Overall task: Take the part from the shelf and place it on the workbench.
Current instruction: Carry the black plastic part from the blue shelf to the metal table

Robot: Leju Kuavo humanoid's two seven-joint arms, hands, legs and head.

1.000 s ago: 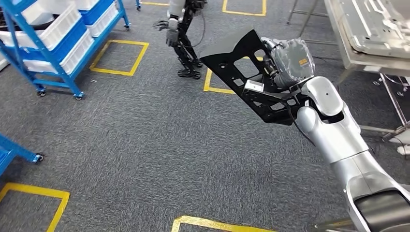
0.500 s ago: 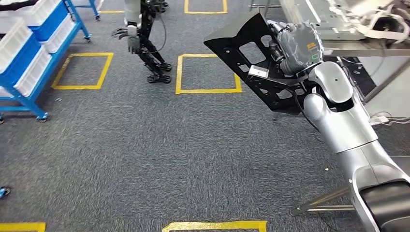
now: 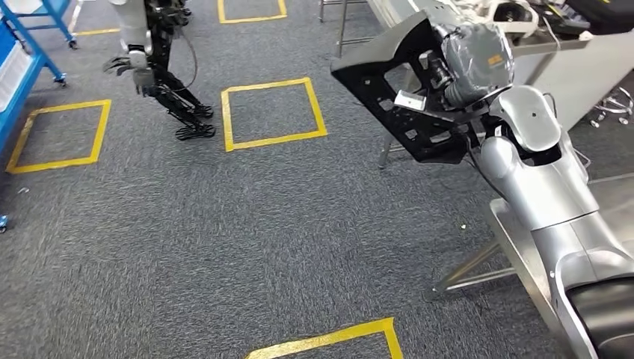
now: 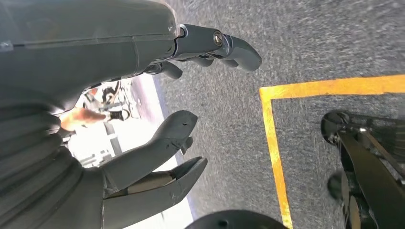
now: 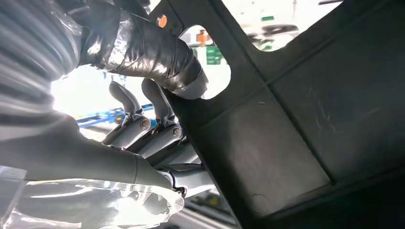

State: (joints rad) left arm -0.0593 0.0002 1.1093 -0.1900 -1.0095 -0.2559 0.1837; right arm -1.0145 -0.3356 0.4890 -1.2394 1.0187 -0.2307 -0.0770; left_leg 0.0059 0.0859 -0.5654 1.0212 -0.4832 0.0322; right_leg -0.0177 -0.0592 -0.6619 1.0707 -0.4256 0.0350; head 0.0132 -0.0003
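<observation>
The part [image 3: 407, 90] is a flat black plastic panel with several cut-outs and a small white label; I hold it tilted up in the air at the upper right of the head view. My right hand [image 3: 471, 63], wrapped in clear film, grips its edge. In the right wrist view the taped thumb [image 5: 162, 52] lies over the panel [image 5: 296, 129] and the fingers [image 5: 153, 138] press behind it. My left hand [image 4: 157, 105] hangs over grey carpet with its fingers apart and nothing in them. The workbench [image 3: 568, 67] stands just behind the part, at the top right.
Another humanoid robot [image 3: 153, 67] stands at the upper left on the grey carpet. Yellow tape squares [image 3: 273, 112] mark the floor. A blue shelf rack [image 3: 19, 52] sits at the far left edge. Metal table legs [image 3: 471, 265] run near my right arm.
The whole view has swung to the right: the blue shelf has slid off to the left edge and the workbench has come nearer. My right hand still holds the part the same way.
</observation>
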